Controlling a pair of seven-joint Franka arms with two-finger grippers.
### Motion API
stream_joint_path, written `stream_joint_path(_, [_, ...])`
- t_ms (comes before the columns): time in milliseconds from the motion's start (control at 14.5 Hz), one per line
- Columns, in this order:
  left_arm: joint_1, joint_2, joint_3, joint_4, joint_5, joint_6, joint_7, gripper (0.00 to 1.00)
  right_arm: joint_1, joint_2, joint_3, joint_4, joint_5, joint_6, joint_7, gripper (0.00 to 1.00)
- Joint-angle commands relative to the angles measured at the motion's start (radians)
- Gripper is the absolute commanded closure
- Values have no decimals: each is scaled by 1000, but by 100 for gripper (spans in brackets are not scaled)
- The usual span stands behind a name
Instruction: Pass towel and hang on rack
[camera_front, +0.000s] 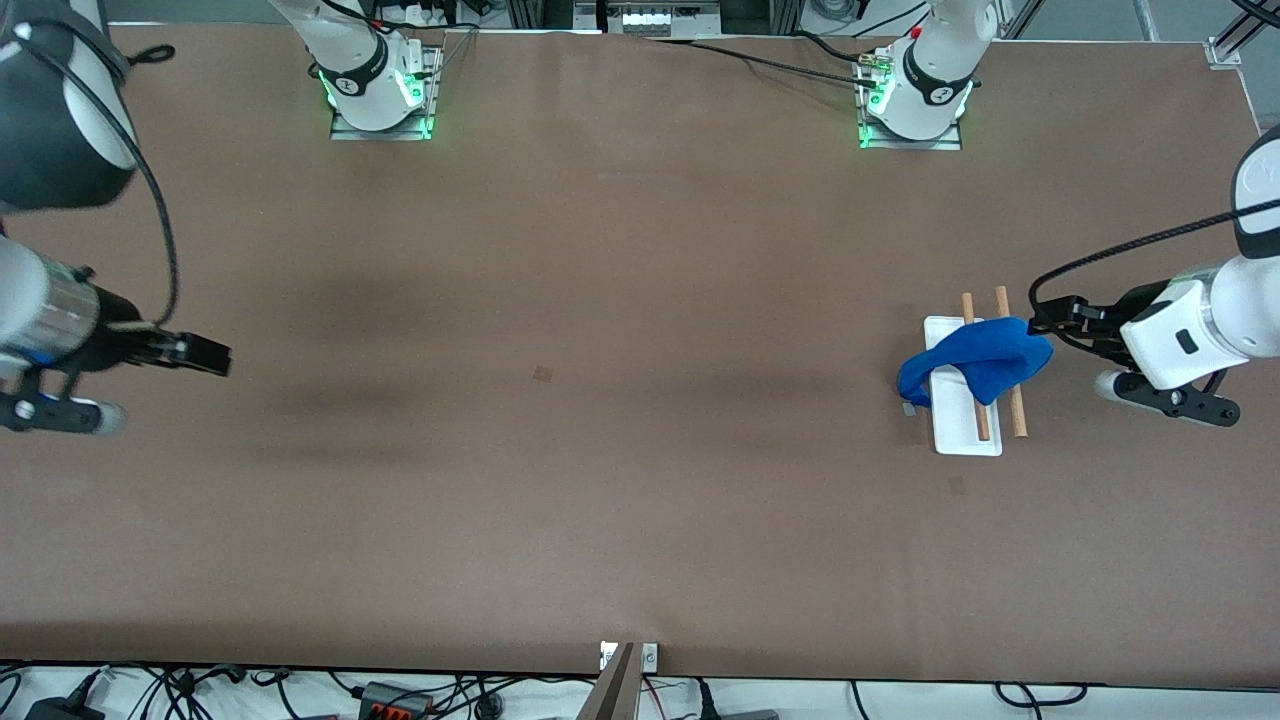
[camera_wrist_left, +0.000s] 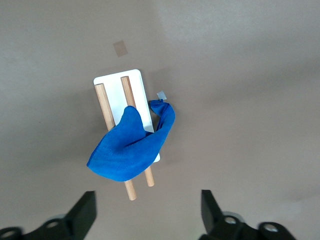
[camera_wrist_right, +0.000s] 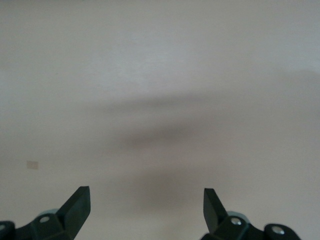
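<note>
The bright blue microfibre towel (camera_front: 975, 358) lies draped across both wooden dowel bars of the small white-based rack (camera_front: 962, 440). The left gripper (camera_wrist_left: 148, 212) hovers above, fingers spread and empty. The right gripper (camera_front: 205, 353) moves, also spread, over bare table. Risk: the uneven drape could slide off.

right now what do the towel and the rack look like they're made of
Towel: soft matte blue cloth, probably microfibre, since it sags in folds over the bars. Rack: smooth white base plate, likely plastic or painted board, with two pale brown bars showing a dull finish, apparently wooden dowels.

Left claw (camera_front: 1050, 318) spread wide; right claw (camera_front: 215, 355) spread wide, moving.
</note>
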Motion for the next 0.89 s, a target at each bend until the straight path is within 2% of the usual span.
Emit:
stream_joint_path(0, [-71,-88,113,-94,9,56,29,0,99,-93,-199,-48,91,-4,-45,0])
stream_joint_path(138, [-97,-138,165,-160,7,163,21,0,182,-113,-381,-52,175,6,-149,0])
stream_joint_path(275, [-136,-183,222,-227,7,248,18,0,233,-145,-495,-92,250,15,-182,0])
stream_joint_path(344, [-171,-195,259,-243,7,257,8,0,244,-158,-520,-110,261,27,-185,0])
stream_joint_path(481, [-264,-204,346,-258,7,257,-57,0,247,-219,-525,-205,255,96,-209,0])
stream_joint_path(619, [-268,-221,353,-281,6,274,-74,0,242,-283,-523,-322,254,170,-215,0])
stream_joint_path(825, [-251,-227,354,-303,-9,303,-74,0,242,-335,-523,-400,254,188,-232,0])
